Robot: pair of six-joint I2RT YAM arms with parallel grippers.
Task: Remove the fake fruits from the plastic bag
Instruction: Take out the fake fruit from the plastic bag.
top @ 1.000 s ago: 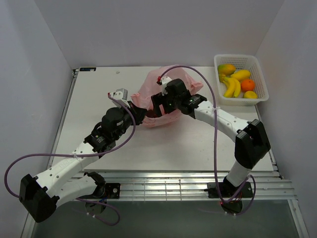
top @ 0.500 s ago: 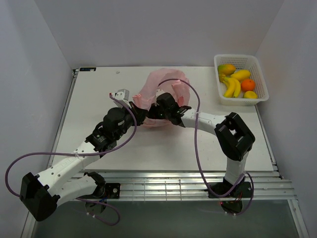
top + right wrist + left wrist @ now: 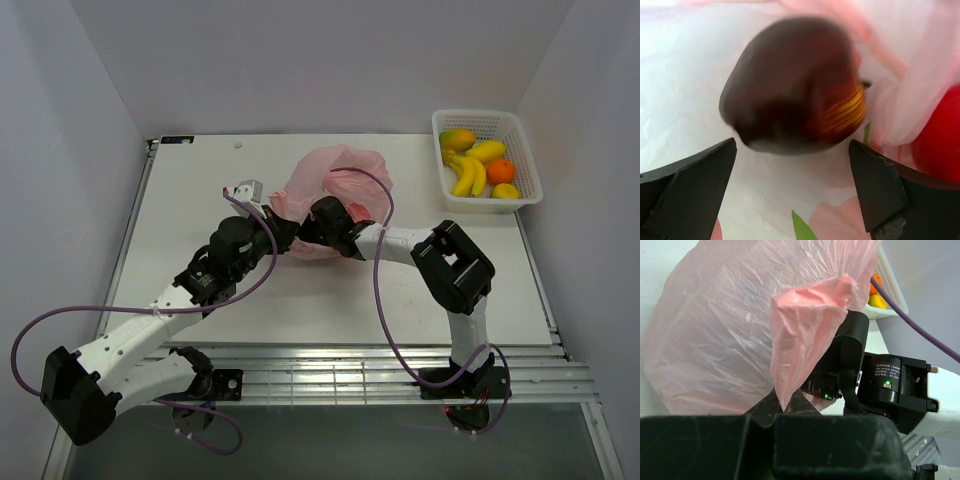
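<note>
Plastic bag [image 3: 725,330], crinkly, in left pincer [image 3: 782,407]; right pincer [image 3: 792,165] wide before glossy dark fruit [image 3: 790,85]

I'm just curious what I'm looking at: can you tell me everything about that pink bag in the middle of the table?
The pink bag is thin, see-through plastic, crinkled all over, printed with green leaves and pink shapes. It lies slumped on the white table between the two arms. The left gripper pinches a fold of its edge. The right gripper is inside it, open, its fingers either side of a dark fruit, with a red fruit beside.
</note>
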